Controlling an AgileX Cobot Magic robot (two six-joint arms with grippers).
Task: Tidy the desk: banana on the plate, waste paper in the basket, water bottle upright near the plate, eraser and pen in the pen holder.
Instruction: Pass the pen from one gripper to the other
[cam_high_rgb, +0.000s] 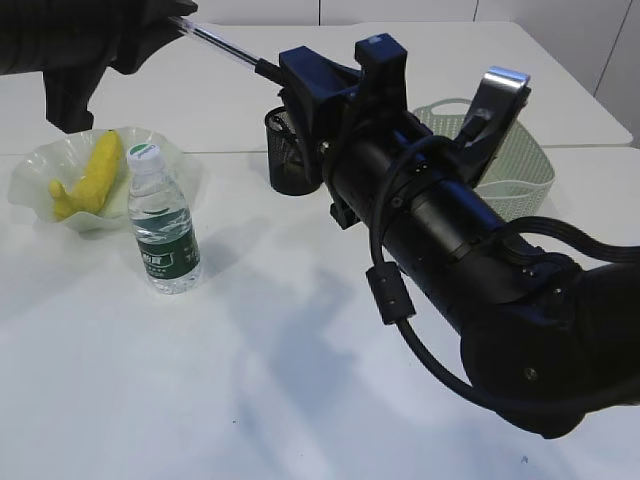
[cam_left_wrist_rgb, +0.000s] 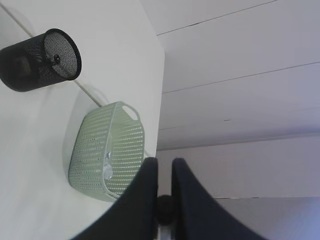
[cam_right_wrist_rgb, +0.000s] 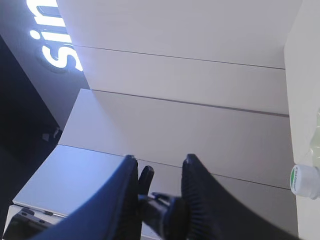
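From the exterior view, the right arm (cam_high_rgb: 450, 250) fills the middle and right of the frame and hides part of the pen holder (cam_high_rgb: 290, 160) and the green basket (cam_high_rgb: 520, 165) behind it. A pen (cam_high_rgb: 225, 47) stretches between the two arms above the table (cam_high_rgb: 250, 380), its far end at the left gripper (cam_high_rgb: 180, 20) in the top left corner, its near end at the right gripper (cam_high_rgb: 285, 80), just above the holder. The banana (cam_high_rgb: 95, 175) lies on the pale green plate (cam_high_rgb: 40, 165), and the water bottle (cam_high_rgb: 163, 225) stands upright just beside the plate; its green label carries print too small to read. In the left wrist view, the left gripper's fingers (cam_left_wrist_rgb: 142, 200) stand nearly together, with a dark round object, which looks like the pen's end, between them; the mesh holder and the basket lie beyond on the table. In the right wrist view, the right gripper's fingers (cam_right_wrist_rgb: 122, 200) stand partly apart with a dark pen part between them, though whether they press on it I cannot tell. A lit sign (cam_right_wrist_rgb: 52, 35) shows the white letters "sin", cut off at the edge, and the bottle cap shows at the right edge.
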